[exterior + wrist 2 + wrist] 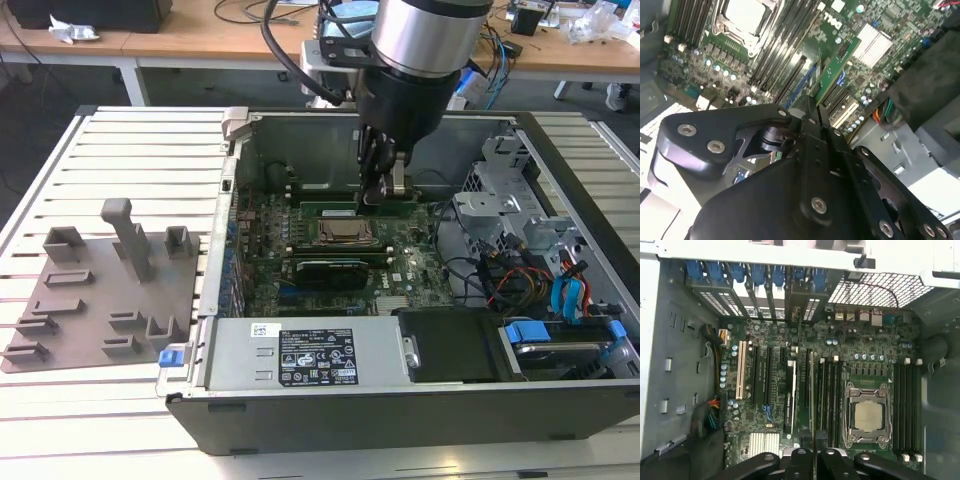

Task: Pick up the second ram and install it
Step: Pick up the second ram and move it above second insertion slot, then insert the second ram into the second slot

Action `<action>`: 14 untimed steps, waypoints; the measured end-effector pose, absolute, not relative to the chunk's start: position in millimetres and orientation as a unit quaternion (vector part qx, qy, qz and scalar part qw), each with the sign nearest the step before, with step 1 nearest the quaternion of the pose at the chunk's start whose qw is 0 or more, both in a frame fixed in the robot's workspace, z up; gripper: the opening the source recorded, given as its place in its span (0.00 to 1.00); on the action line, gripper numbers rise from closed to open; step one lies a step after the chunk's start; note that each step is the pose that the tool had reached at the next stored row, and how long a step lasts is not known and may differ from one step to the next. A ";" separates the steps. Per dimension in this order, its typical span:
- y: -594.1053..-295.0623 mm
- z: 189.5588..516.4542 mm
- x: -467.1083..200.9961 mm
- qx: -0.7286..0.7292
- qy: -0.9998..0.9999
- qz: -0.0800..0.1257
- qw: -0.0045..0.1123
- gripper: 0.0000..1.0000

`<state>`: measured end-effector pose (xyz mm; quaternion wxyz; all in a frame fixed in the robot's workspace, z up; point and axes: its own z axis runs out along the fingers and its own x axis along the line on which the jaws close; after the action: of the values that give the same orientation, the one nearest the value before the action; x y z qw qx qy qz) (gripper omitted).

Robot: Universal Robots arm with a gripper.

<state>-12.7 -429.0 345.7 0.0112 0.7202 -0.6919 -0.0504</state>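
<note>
My gripper [377,195] is down inside the open computer case [230,130], just behind the square processor socket [345,232]. It is shut on the second ram [835,70], a slim green strip that sticks out past the fingertips over the motherboard. In the first wrist view the second ram [812,390] shows edge-on, running from the gripper [812,452] along the memory slots [830,395] beside the processor socket [867,415]. Whether it touches a slot I cannot tell. In the exterior view a short length of the ram [400,196] shows beside the fingers.
A grey plastic plate with upright blocks [100,290] lies at the exterior view's left. In the case are a power supply [300,355] at the front, a drive cage with cables [500,215] at the right, and a black card [325,270] in front of the socket.
</note>
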 end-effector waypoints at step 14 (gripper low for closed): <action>-420.6 329.7 -3.7 0.720 -0.692 -0.052 0.012 0.13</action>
<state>-3.7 -420.6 329.7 0.0120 0.7201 -0.6918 -0.0516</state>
